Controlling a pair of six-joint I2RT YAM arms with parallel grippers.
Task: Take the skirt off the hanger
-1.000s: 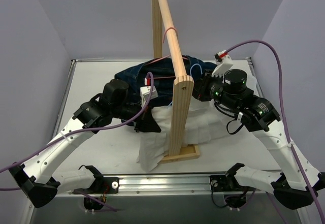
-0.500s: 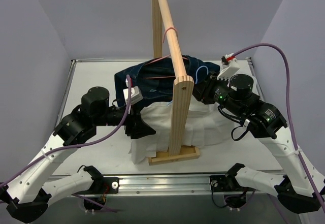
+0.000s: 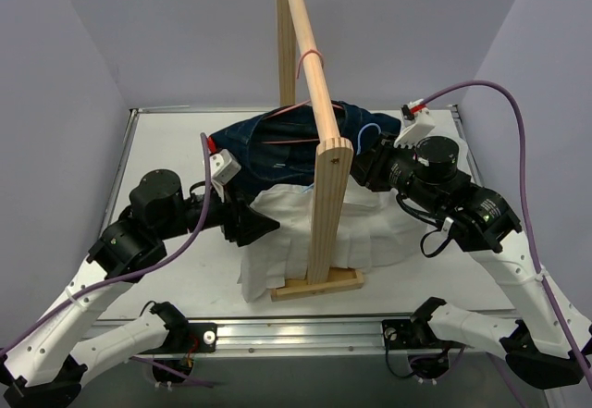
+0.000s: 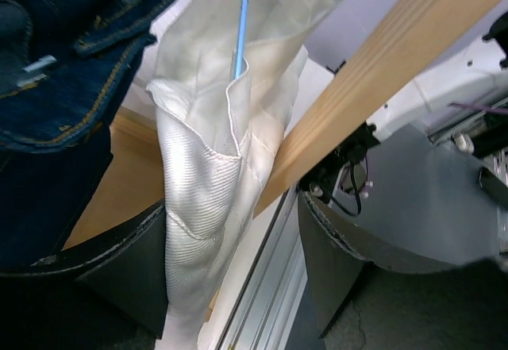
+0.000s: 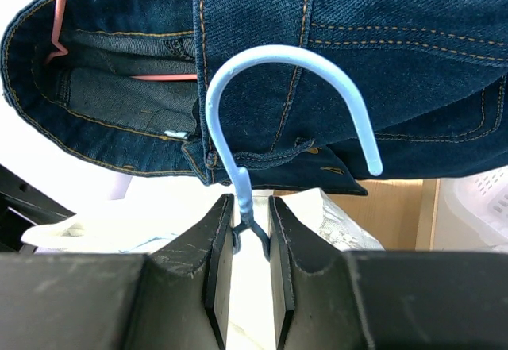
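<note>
The white skirt (image 3: 370,232) hangs low from a light-blue hanger (image 5: 278,56), draped round the foot of the wooden rack (image 3: 328,195). My right gripper (image 5: 250,231) is shut on the hanger's neck just below the hook; from above it (image 3: 365,163) sits right of the post. My left gripper (image 3: 254,226) is at the skirt's left edge, open. In the left wrist view a fold of the skirt (image 4: 206,191) hangs between the wide-apart fingers (image 4: 119,278), lying against the left one, with the blue hanger wire (image 4: 242,32) above.
A dark denim garment (image 3: 268,149) on a thin red hanger (image 3: 287,140) lies behind the skirt, draped under the rack's long wooden rail (image 3: 305,47). The rack's base board (image 3: 314,286) rests near the table's front edge.
My left gripper has opened, let go of the skirt and drawn back to the left. The skirt's left corner has shifted only slightly. The right arm shifted slightly right.
</note>
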